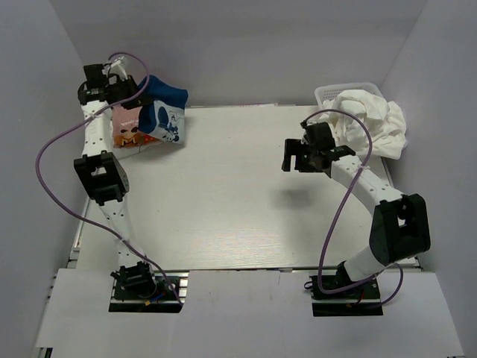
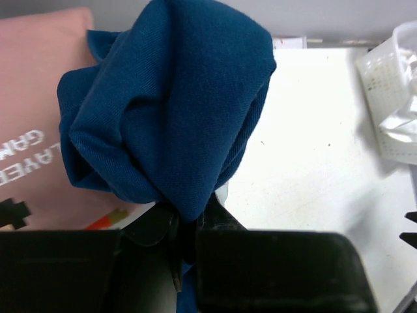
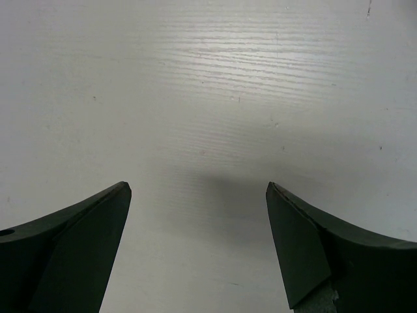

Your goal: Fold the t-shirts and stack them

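My left gripper (image 1: pixel 139 92) is at the far left corner, shut on a bunched navy blue t-shirt (image 1: pixel 165 93) and holding it up above the pink t-shirt with a cartoon print (image 1: pixel 138 132). In the left wrist view the navy t-shirt (image 2: pixel 169 98) hangs bunched from my closed left gripper (image 2: pixel 186 225), with the pink t-shirt (image 2: pixel 32 130) behind it on the left. White t-shirts (image 1: pixel 373 119) are heaped at the far right. My right gripper (image 1: pixel 293 158) is open and empty above bare table, and in the right wrist view it (image 3: pixel 199 189) shows its jaws wide apart.
A white mesh basket (image 1: pixel 332 93) sits under the white heap at the far right corner, and it also shows in the left wrist view (image 2: pixel 391 85). Grey walls enclose the white table (image 1: pixel 238 194) on three sides. Purple cables loop off both arms.
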### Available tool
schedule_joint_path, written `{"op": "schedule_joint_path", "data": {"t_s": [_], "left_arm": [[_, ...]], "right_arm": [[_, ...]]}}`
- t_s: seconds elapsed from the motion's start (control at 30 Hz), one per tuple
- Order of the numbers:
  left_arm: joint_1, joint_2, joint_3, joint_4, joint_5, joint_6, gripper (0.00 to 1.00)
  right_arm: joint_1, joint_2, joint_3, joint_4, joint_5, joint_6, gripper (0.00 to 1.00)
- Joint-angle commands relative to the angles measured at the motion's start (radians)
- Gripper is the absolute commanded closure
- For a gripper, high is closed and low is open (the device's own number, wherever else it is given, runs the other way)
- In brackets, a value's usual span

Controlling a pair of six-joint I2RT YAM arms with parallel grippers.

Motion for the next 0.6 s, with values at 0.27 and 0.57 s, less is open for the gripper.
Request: {"op": "schedule_joint_path", "data": {"t_s": [0.27,0.57], "left_arm": [[0.164,0.096,-0.028,0.279,0.363,-0.179,1.0],[0.239,0.176,-0.065,0.687,0.554,-0.481,1.0]], "right_arm": [[0.002,0.061,0.135,-0.05,-0.013,-0.011,0.1],[0.028,0.093,0.191,-0.105,0.011,-0.005,0.1]]}}
